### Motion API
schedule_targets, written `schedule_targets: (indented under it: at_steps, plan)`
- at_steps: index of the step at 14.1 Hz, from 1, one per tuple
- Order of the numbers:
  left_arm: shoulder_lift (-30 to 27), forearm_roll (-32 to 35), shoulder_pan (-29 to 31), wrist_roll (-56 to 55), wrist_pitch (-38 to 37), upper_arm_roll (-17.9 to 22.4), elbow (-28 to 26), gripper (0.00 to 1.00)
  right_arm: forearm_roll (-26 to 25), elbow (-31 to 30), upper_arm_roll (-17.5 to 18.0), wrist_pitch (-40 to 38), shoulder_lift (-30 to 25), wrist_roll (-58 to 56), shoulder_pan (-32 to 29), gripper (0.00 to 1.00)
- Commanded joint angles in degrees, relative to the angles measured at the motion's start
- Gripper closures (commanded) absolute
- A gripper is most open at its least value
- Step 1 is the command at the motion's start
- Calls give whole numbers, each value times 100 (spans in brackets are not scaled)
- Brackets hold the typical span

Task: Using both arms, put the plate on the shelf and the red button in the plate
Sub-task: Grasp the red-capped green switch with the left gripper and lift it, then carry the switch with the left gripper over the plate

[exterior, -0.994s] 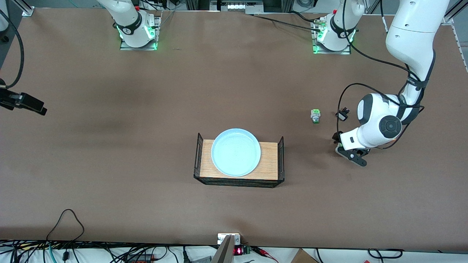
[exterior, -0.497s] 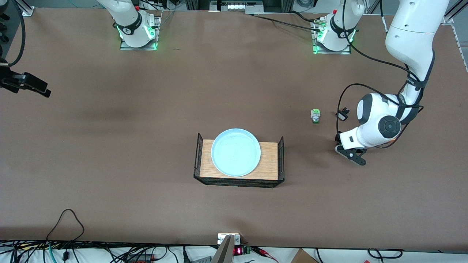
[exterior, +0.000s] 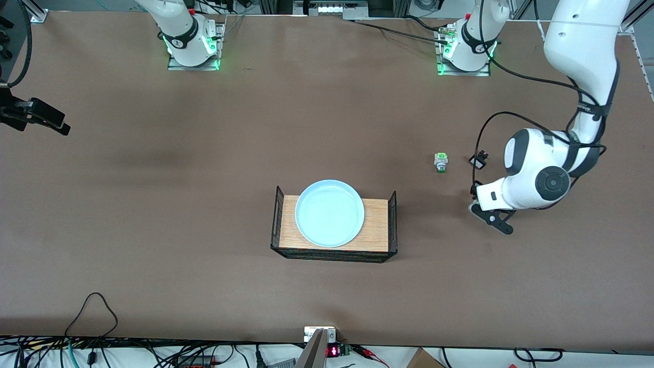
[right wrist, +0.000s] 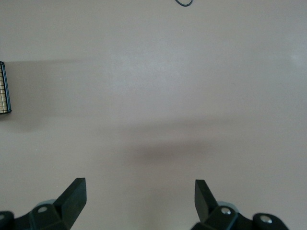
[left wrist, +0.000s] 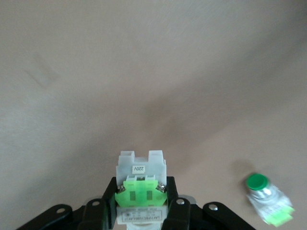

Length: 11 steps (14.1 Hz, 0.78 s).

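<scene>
The pale light-blue plate (exterior: 329, 212) lies on a wooden board between two black wire ends in the middle of the table. My left gripper (exterior: 490, 217) (left wrist: 140, 196) is low over the table toward the left arm's end. It is shut on the red button (left wrist: 140, 167), of which the white body and green block show; its cap is hidden between the fingers. My right gripper (exterior: 51, 122) (right wrist: 139, 189) is open and empty over bare table at the right arm's end.
A similar green-capped switch (exterior: 441, 162) lies on the table beside my left gripper and shows in the left wrist view (left wrist: 268, 199). The board's wire rack (exterior: 392, 220) stands above the board; its edge shows in the right wrist view (right wrist: 4, 88).
My right gripper moved toward the robots' side of the table, then held still. My left arm's wrist shifted slightly toward its end of the table, and its gripper closed on the button.
</scene>
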Motion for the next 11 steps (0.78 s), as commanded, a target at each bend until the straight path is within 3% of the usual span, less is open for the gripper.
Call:
schedule_targets:
  at_steps: [1,6,9,11]
  plan:
    - [-64,75,-100,27,-1378,-336,1119,87,52,15,23,-39,-103,-142,-29,0]
    - [-99,-4,-241,1,-2542,-1013,2370,87,43,6,93,-92,-68,-308,59,0]
    - [-99,-4,-259,-17,-2746,-1671,3012,87,60,6,75,-110,-95,-326,59,0]
    - [-90,5,-346,-61,-2702,-2129,3136,87,60,15,75,-110,-86,-326,59,0]
